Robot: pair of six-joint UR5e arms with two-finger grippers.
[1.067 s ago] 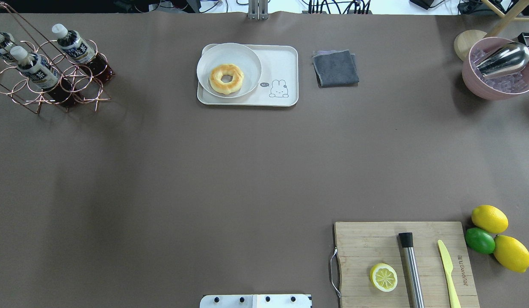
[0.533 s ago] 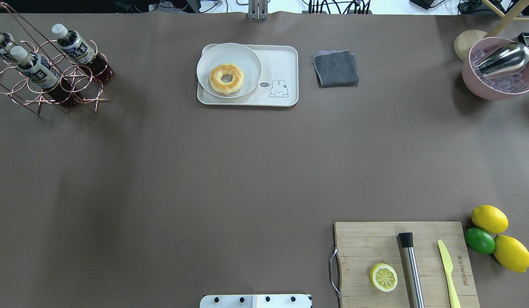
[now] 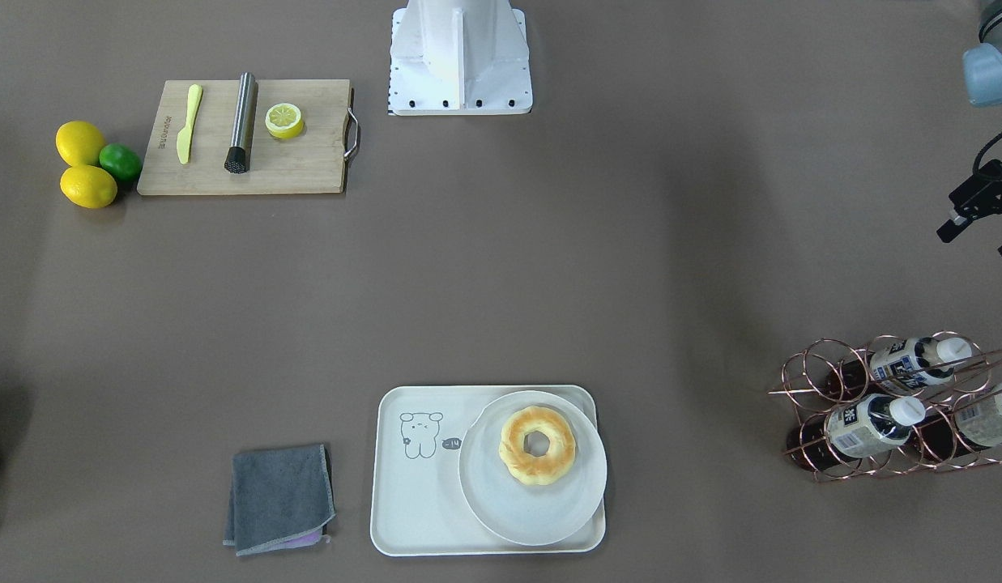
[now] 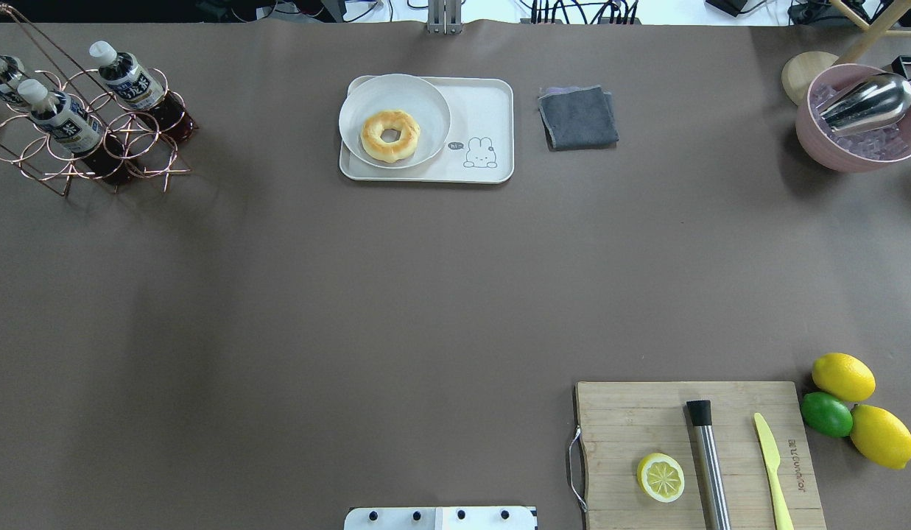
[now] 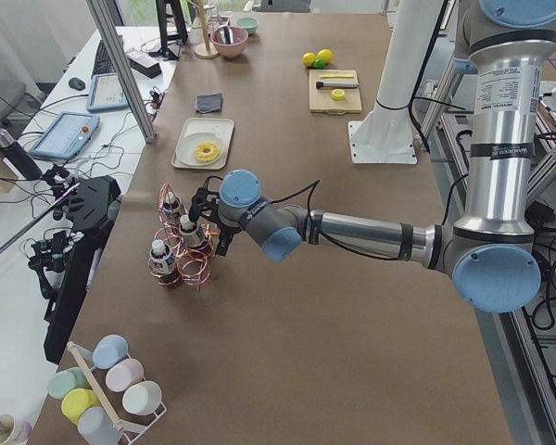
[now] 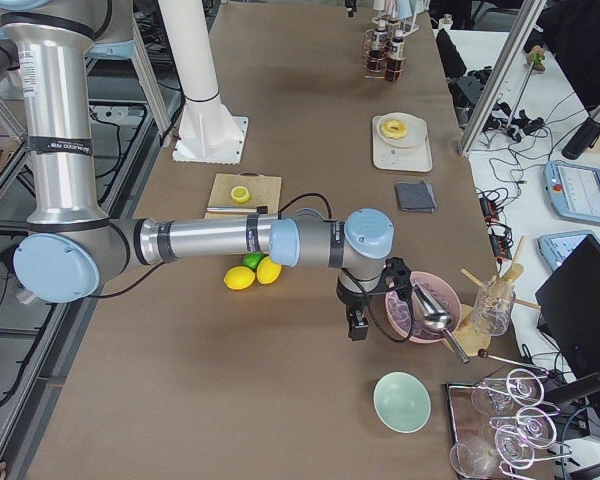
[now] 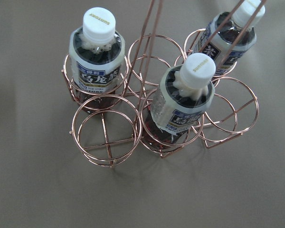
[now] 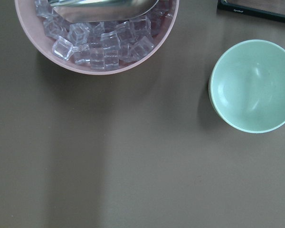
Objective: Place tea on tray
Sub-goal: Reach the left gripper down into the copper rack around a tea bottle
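Three tea bottles stand in a copper wire rack (image 4: 142, 158) at the table's far left: one (image 4: 131, 81), a second (image 4: 61, 118), and a third (image 4: 2, 73) at the edge. The left wrist view looks down on them (image 7: 183, 99). The cream tray (image 4: 484, 110) with the bear drawing carries a white plate (image 4: 426, 96) and a doughnut (image 4: 389, 135). My left gripper (image 3: 980, 241) hovers short of the rack on the robot's side, its fingers apart and empty. My right gripper (image 6: 358, 322) hangs beside the pink ice bowl; I cannot tell whether it is open or shut.
A folded grey cloth (image 4: 578, 116) lies right of the tray. The pink bowl of ice (image 4: 809, 136) holds a metal scoop. A wooden cutting board (image 4: 632, 412) carries a lemon half, a muddler and a yellow knife. Lemons and a lime (image 4: 826, 414) lie beside it. A green bowl (image 8: 251, 85) sits near the right gripper.
A dark tip of the left gripper now shows at the left edge of the overhead view, beside the rack. Nothing else has moved.
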